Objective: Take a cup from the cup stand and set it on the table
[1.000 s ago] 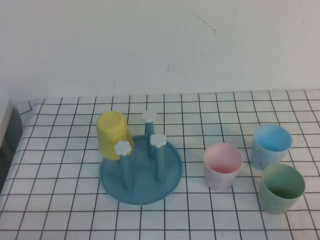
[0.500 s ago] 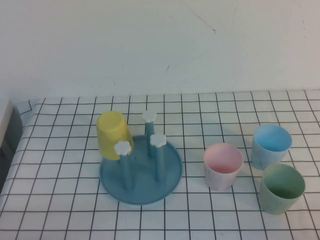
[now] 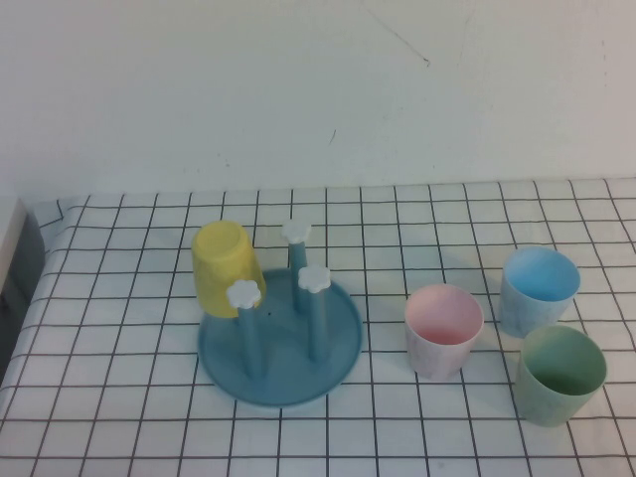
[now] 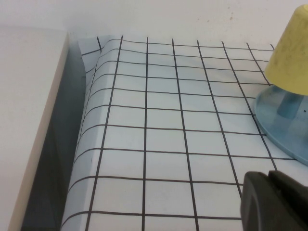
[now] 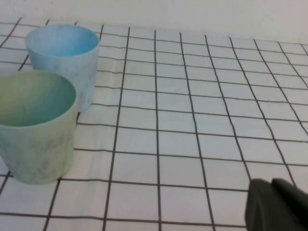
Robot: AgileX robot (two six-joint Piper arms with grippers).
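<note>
My left gripper (image 4: 275, 202) sat pressed together and empty, only its dark tip showing at the lower right of the left wrist view, above the table (image 4: 159, 125) and apart from the stand. My right gripper (image 5: 279, 204) was likewise closed on nothing, a dark tip at the lower right of the right wrist view, over bare grid cloth. Neither of them appeared in the high view.

The cup (image 3: 227, 268) was plain yellow plastic, with no handle, and it hung upside down and tilted on a rear left peg of the cup stand (image 3: 280, 348), left of centre in the high view. Its closed base pointed up toward the wall. In the left wrist view its yellow flank filled the upper right corner, over the teal rim of the stand. The stand was a round teal-blue dish with blue upright pegs; three white flower caps (image 3: 313, 279) showed, and the fourth peg was hidden under the cup.

On the right of the high view three other cups stood upright on the cloth, mouths open: the pink cup (image 3: 443, 331) nearest the stand, the blue cup (image 3: 539, 290) behind and to its right, and the green cup (image 3: 561, 375) in front of the blue one, close beside it.

I could read no brand, label or writing on anything.
</note>
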